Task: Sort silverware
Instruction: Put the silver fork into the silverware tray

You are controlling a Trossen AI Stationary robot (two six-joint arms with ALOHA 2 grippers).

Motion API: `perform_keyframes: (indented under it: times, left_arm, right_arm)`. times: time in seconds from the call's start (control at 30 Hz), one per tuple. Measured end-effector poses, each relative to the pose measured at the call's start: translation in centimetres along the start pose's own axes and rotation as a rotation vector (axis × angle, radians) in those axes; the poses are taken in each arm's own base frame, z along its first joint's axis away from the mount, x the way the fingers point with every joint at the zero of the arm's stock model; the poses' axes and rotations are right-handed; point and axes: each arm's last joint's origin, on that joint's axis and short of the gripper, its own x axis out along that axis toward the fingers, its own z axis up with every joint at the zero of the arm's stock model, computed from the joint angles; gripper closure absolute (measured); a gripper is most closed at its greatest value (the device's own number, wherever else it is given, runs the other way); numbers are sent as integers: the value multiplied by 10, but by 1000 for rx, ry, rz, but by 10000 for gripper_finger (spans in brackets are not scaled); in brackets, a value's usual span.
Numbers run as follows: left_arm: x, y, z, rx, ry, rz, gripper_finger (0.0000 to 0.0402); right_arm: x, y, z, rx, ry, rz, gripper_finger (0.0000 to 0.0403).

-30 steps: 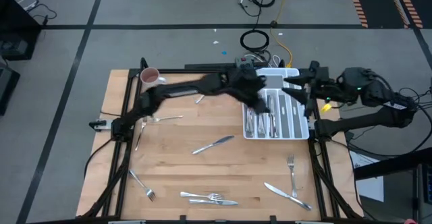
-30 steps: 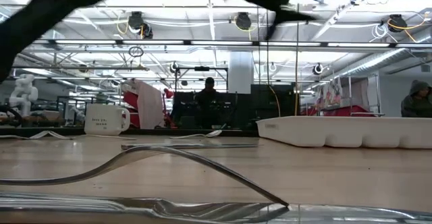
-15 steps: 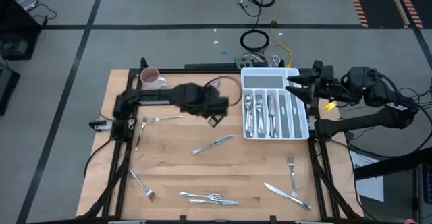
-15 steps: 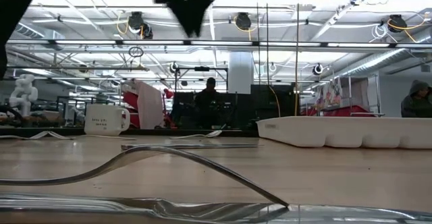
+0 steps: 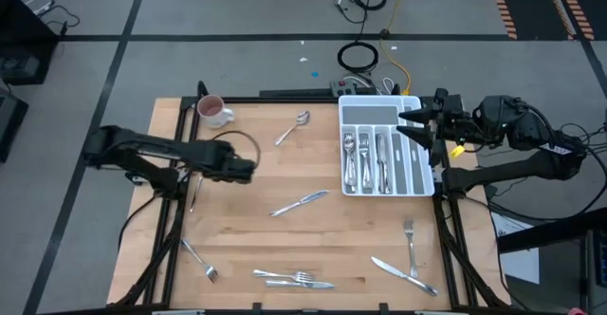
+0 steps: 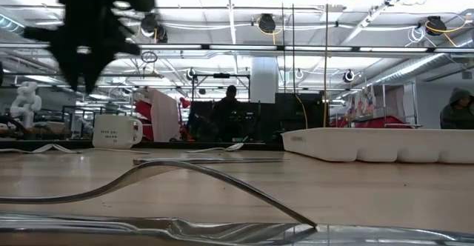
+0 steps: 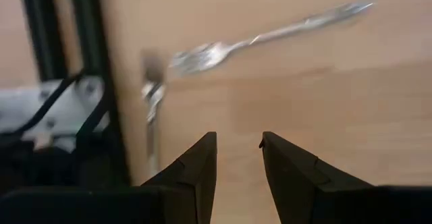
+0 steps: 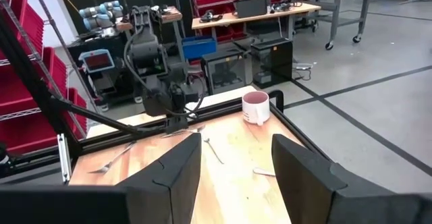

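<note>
The left gripper (image 7: 236,158) hovers with its jaws parted and empty over the table's left edge. Just ahead of its fingertips lie a fork (image 7: 260,36), its long axis running across the gripper's line of reach, and a second piece (image 7: 152,113) at the table's rim, lengthwise along it. The right gripper (image 5: 417,127), open and empty, waits well apart beside the white tray (image 5: 418,184), so the left arm is judged much the nearer.

White compartmented tray (image 5: 387,194) on the wooden table (image 5: 285,239), just beside the right gripper (image 5: 406,125). White mug (image 5: 211,109) with pink inside, upright, near the left gripper (image 5: 252,171), at the table corner beyond it. Coiled cables (image 5: 358,56) on the grey floor, past the tray. Far off in the low view, a seated person (image 6: 229,105) among workbenches.
</note>
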Motion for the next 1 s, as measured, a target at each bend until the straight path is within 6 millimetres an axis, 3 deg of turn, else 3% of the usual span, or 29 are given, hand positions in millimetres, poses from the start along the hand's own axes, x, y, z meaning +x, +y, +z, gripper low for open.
perform_keyframes:
  times: [0.13, 0.33, 0.57, 0.77, 1.0]
  left_arm:
    - [21, 16, -8, -15, 68, 51, 277]
    - [45, 23, -15, 51, 129, 161, 284]
    - [61, 21, -27, 259, 99, 260, 389]
    - [71, 24, -34, 397, 104, 385, 398]
    - [84, 15, -42, 654, 126, 394, 399]
  right_arm:
    - [3, 1, 1, 3, -4, 0, 232]
    - [8, 2, 0, 32, 12, -4, 232]
    - [19, 3, -3, 45, 44, -12, 232]
    - [29, 5, -5, 39, 73, -20, 232]
    - [38, 6, -7, 60, 99, -27, 232]
